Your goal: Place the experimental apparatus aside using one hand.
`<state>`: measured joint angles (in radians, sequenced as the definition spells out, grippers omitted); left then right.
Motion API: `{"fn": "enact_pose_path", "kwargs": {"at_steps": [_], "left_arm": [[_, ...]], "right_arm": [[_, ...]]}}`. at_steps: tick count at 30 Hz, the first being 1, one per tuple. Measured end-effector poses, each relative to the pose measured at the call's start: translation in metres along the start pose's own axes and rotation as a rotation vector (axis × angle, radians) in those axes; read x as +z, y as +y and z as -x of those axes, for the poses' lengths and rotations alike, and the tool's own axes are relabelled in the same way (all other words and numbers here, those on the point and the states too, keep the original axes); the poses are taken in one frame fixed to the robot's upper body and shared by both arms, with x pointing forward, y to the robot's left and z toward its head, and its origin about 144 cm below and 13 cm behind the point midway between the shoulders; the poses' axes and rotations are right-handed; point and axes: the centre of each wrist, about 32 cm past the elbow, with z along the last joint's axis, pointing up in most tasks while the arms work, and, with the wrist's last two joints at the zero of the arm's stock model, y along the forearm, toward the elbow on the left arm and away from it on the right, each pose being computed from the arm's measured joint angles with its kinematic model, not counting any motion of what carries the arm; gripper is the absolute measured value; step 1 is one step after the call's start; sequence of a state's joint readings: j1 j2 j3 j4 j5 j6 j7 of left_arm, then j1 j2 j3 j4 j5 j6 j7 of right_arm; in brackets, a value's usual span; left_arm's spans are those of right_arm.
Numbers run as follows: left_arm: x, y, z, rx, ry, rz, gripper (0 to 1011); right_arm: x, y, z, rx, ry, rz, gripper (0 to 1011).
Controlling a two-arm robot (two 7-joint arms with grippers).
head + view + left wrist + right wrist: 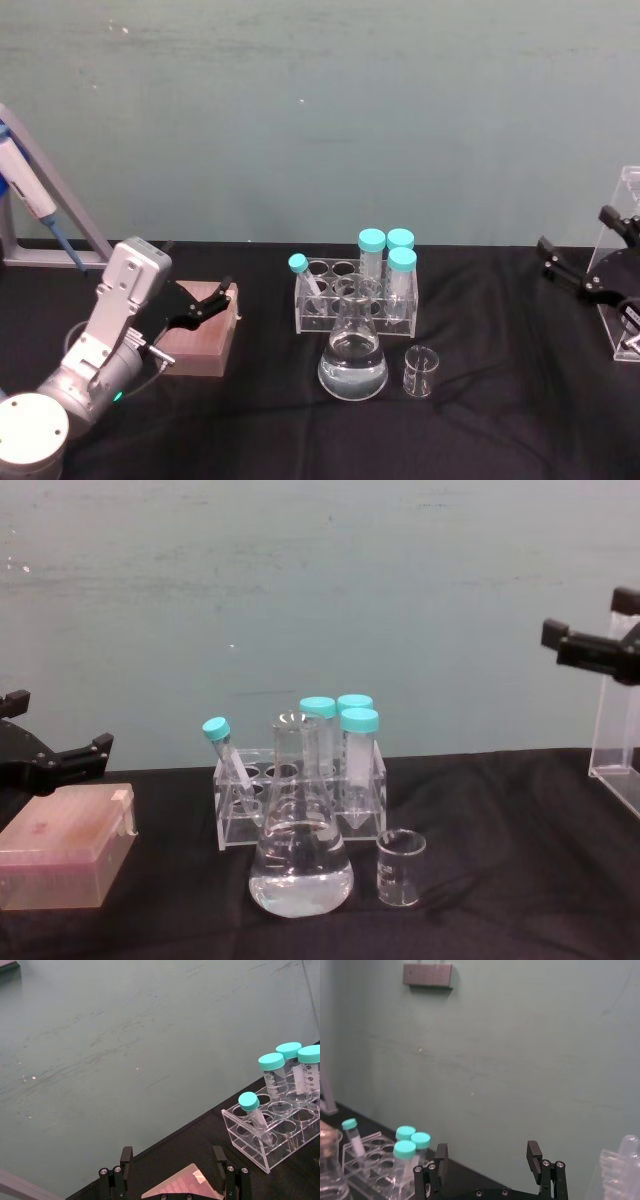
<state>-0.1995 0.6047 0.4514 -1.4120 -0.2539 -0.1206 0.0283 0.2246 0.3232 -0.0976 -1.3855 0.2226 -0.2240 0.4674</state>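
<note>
Flask (352,358) and beaker (420,372) sit mid-table on black cloth (500,425), tube rack (330,300) just behind, open cloth on both sides. Left claw (172,1156) gapes above a pink box (200,335); right claw (487,1154), spread wide, hangs near the clear stand (615,730) at the right edge.

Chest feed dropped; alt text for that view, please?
A conical flask of clear liquid stands front and centre on the black table, a small beaker to its right and a rack of teal-capped tubes behind. The left gripper hangs open above a pink box at left; the right gripper, open, high at right.
</note>
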Motion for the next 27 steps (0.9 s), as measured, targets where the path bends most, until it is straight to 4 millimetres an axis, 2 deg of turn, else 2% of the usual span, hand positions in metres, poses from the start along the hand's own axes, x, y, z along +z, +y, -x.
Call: {"fn": "enact_pose_path", "kwargs": {"at_steps": [13, 27], "left_arm": [[0.0, 0.0, 0.0, 0.0, 0.0, 0.0, 1000], [0.0, 0.0, 0.0, 0.0, 0.0, 0.0, 1000]], "right_arm": [[-0.014, 0.014, -0.018, 0.129, 0.019, 0.071, 1003], [-0.029, 0.031, -0.026, 0.24, 0.023, 0.117, 1003]]}}
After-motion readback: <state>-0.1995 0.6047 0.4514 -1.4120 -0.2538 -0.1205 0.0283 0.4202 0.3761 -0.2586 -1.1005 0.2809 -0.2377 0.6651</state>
